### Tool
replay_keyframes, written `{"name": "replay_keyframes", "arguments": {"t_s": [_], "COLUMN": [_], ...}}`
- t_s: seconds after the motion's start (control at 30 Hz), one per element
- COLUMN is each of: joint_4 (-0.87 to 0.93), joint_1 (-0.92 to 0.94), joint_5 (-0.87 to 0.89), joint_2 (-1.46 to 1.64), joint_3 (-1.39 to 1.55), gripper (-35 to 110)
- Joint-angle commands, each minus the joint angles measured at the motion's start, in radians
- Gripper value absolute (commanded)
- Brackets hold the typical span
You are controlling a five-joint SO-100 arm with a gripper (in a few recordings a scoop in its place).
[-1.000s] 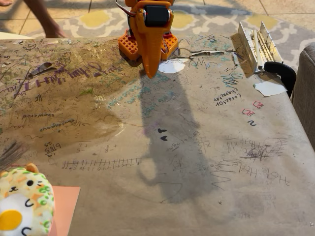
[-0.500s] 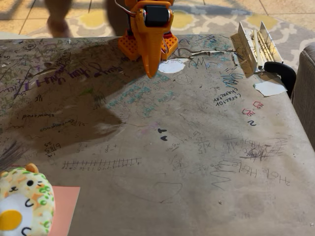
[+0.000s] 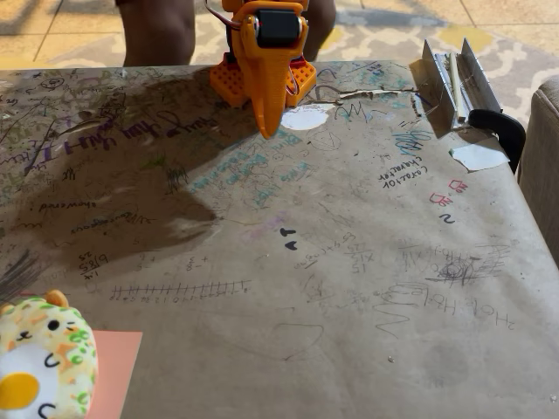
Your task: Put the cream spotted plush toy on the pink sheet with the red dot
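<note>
- Since the earlier frames the person's legs [image 3: 157, 33] have come up behind the far edge of the table, and the long shadow across the tabletop has pulled back to the left; the arm, plush and sheet have not shifted
- The cream spotted plush toy [image 3: 39, 358] sits at the bottom-left corner of the fixed view, resting on the left part of the pink sheet [image 3: 113, 371]; the red dot is not visible, perhaps hidden under the toy
- Judged by that, the toy looks already placed, which would explain why the arm is folded back near its orange base [image 3: 231, 83], well apart from the toy
- The gripper [image 3: 267, 127] points down to a single closed tip just above the brown scribbled table [image 3: 349, 262], with nothing between its jaws; it hangs just beside a white paper scrap [image 3: 306, 118]
</note>
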Motion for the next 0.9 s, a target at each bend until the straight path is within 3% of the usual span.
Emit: {"name": "replay_keyframes", "arguments": {"t_s": [0.0, 0.1, 0.2, 0.23, 0.33, 0.4, 0.47, 0.57, 0.63, 0.73, 0.87], "joint_4": [0.014, 0.028, 0.084, 0.075, 0.081, 0.077, 0.028, -0.235, -0.344, -0.322, -0.075], "joint_1": [-0.025, -0.193, -0.43, -0.491, -0.413, -0.212, -0.192, 0.058, 0.17, 0.195, 0.298], "joint_5": [-0.015, -0.215, -0.701, -0.773, -0.703, -0.9, -0.778, -0.391, -0.344, -0.336, -0.276], "joint_2": [0.005, 0.005, 0.005, 0.0, 0.002, 0.003, 0.002, -0.002, -0.083, -0.511, -1.069], "joint_3": [-0.011, 0.006, 0.075, 0.097, 0.081, 0.107, 0.089, -0.008, -0.072, -0.365, -0.857], "gripper": [0, 0, 0, 1, 2, 2, 6, 15, 14, 11, 10]}}
